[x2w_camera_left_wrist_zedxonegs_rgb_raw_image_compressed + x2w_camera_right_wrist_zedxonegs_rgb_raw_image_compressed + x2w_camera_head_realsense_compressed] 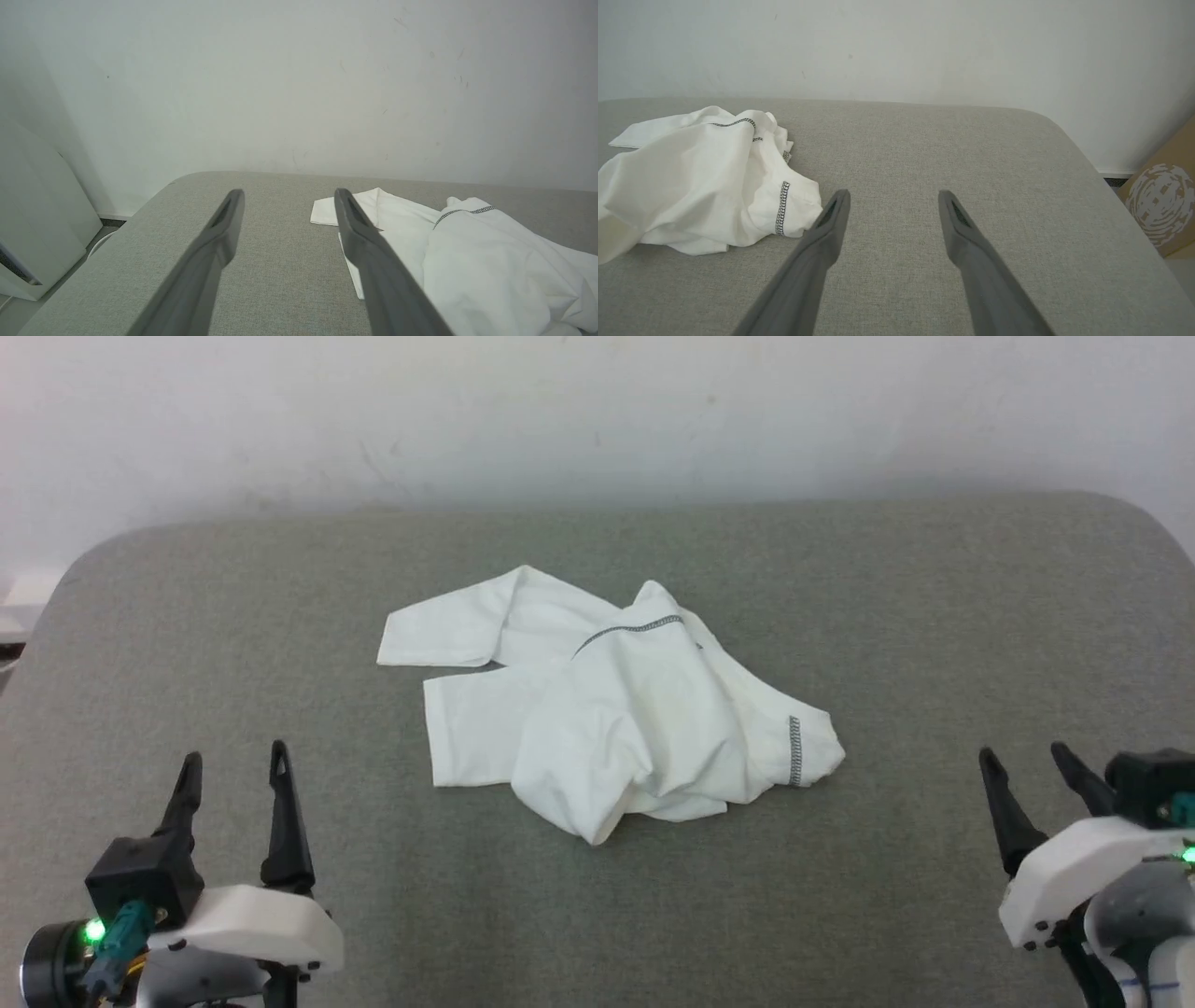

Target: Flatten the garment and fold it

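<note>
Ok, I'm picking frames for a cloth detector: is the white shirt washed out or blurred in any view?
Head view: even soft light, the garment keeps visible folds, faint shadow under its near edge. Left wrist view: cloth bright, folds readable. Right wrist view: stitching crisp, no glare.

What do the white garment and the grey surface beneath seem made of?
The garment looks like thin, soft white cloth, probably cotton knit: limp crumpled folds, dark zigzag-stitched hems. The surface looks like matte grey woven fabric, perhaps over padding: fine weave grain, rounded corners.
</note>
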`<state>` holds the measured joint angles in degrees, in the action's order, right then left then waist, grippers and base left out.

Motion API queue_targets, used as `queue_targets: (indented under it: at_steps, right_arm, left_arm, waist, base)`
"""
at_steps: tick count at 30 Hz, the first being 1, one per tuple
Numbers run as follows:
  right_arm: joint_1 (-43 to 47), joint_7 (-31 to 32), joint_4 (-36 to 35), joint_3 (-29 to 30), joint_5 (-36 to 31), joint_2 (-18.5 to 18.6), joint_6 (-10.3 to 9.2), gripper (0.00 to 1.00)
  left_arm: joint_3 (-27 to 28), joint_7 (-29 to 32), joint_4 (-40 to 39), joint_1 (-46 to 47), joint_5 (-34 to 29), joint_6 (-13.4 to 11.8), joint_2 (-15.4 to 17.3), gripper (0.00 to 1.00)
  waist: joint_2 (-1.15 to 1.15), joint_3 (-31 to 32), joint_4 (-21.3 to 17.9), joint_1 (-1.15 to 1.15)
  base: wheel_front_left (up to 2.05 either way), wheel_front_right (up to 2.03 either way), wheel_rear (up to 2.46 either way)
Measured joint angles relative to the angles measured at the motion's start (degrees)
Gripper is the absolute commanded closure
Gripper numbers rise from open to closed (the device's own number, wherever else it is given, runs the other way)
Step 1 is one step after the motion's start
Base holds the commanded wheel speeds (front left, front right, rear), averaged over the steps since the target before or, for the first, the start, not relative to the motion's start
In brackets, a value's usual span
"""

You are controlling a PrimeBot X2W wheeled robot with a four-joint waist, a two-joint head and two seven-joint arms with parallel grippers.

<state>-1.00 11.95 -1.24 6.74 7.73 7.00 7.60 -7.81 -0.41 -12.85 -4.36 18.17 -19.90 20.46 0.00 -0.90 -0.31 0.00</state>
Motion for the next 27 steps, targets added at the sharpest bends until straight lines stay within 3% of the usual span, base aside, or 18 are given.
queue_targets:
  at_steps: [8, 16, 22, 27]
  right_arm:
    - [-10.1, 13.5, 12.2, -5.0, 8.3, 7.9, 0.00, 0.00]
    - [-21.6, 26.5, 20.2, -16.8, 19.2, 13.7, 0.00, 0.00]
    - [-28.4, 28.9, 24.2, -23.3, 23.0, 17.2, 0.00, 0.00]
    - [-32.0, 30.0, 29.6, -27.2, 25.0, 18.0, 0.00, 0.00]
  left_arm:
    - [-0.9, -1.6, 0.3, 2.2, -0.1, -0.3, -0.7, 0.00]
    - [-1.9, -3.7, 1.6, 4.9, -0.1, -0.2, -1.8, 0.00]
    - [-3.1, -5.1, 2.7, 7.3, -0.1, 0.3, -3.0, 0.00]
    - [-4.1, -5.8, 3.9, 8.3, 0.0, 1.1, -3.9, 0.00]
  waist:
    - [0.00, -2.3, 2.5, 0.01]
    - [0.00, -5.3, 5.5, 0.01]
    - [0.00, -7.9, 7.8, 0.01]
    - [0.00, -10.0, 9.4, 0.01]
  base:
    - [0.00, 0.00, 0.00]
    - [0.00, 0.00, 0.00]
    - [0.00, 0.00, 0.00]
    - [0.00, 0.00, 0.00]
